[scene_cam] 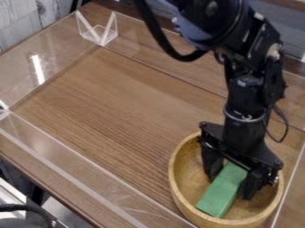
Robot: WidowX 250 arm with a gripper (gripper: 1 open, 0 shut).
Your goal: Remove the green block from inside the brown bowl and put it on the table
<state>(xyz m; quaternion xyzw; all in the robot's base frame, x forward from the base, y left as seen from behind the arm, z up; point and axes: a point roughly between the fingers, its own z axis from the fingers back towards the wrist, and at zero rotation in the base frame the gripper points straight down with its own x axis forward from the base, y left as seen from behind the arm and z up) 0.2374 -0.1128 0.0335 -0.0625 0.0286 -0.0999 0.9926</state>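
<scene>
Probably light, rigid, smooth: green block (223, 191) in brown bowl (183, 175). Grip long sides; pincer (236, 181) spread, straddling, nothing pinched.

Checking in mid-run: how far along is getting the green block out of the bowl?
Done: the hand is down inside the brown bowl, jaws open with a finger on each side of the green block.
In hand: lining up the grasp; the fingers have not closed.
Left: close on the block, lift it over the rim, and set it on the table. The block lies in the bowl, so nothing has been moved out yet.
</scene>
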